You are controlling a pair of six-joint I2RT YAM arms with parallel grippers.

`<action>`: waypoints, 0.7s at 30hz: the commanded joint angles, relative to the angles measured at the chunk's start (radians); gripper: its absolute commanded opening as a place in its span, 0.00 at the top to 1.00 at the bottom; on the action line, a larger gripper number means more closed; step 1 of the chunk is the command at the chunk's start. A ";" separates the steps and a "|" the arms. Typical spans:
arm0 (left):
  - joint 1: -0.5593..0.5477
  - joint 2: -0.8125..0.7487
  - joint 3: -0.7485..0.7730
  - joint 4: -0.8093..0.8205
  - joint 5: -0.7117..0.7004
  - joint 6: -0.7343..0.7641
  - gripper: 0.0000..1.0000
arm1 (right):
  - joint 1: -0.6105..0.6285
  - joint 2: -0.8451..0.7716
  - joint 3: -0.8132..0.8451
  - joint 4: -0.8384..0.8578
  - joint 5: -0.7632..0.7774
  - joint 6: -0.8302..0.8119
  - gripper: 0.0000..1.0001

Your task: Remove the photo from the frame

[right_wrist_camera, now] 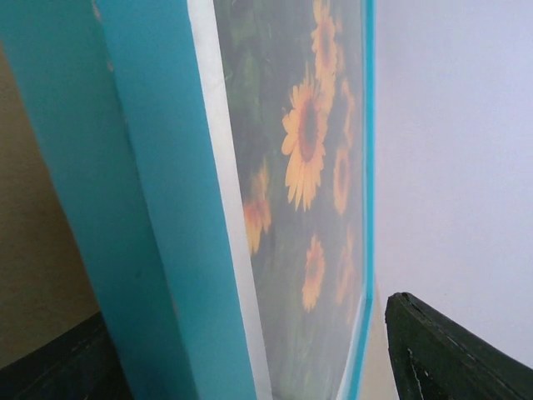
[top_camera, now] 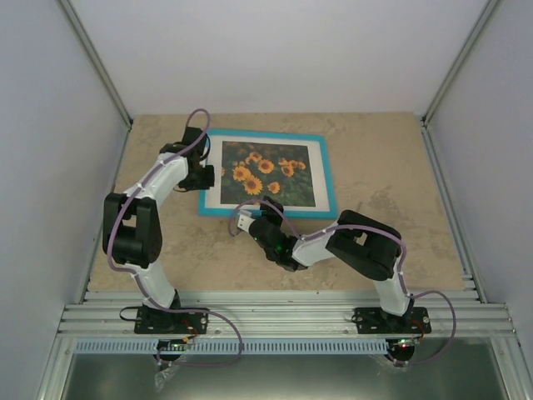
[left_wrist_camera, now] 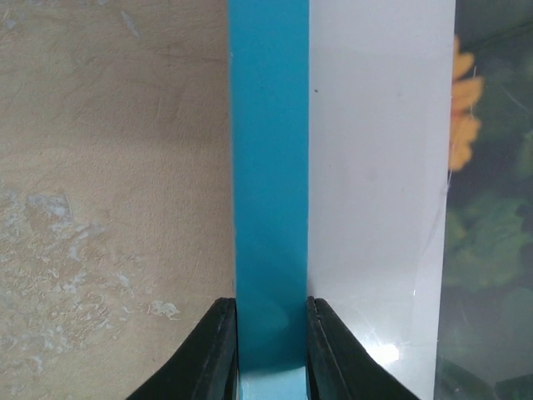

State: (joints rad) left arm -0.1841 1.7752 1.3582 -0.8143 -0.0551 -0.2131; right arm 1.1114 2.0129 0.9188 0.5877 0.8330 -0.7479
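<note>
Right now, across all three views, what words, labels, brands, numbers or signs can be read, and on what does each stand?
None can be read in any view.
On the frame, the white mat and the photo there is no lettering, only printed sunflowers.
Small dark parts at the arm bases are too small to tell whether they bear any marking.
</note>
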 commanded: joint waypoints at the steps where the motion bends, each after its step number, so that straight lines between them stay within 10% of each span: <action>1: 0.005 -0.062 0.009 0.024 0.023 0.002 0.95 | 0.009 0.053 0.006 0.250 0.048 -0.159 0.25; 12: 0.008 -0.066 0.006 0.022 0.003 -0.002 0.93 | 0.009 0.155 0.025 0.466 0.106 -0.293 0.40; 21: 0.021 -0.069 0.007 0.022 0.002 -0.012 0.87 | 0.011 0.089 -0.011 0.460 0.106 -0.288 0.73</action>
State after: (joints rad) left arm -0.1749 1.7542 1.3548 -0.8162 -0.0574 -0.2153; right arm 1.1172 2.1563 0.9230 0.9714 0.9062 -1.0378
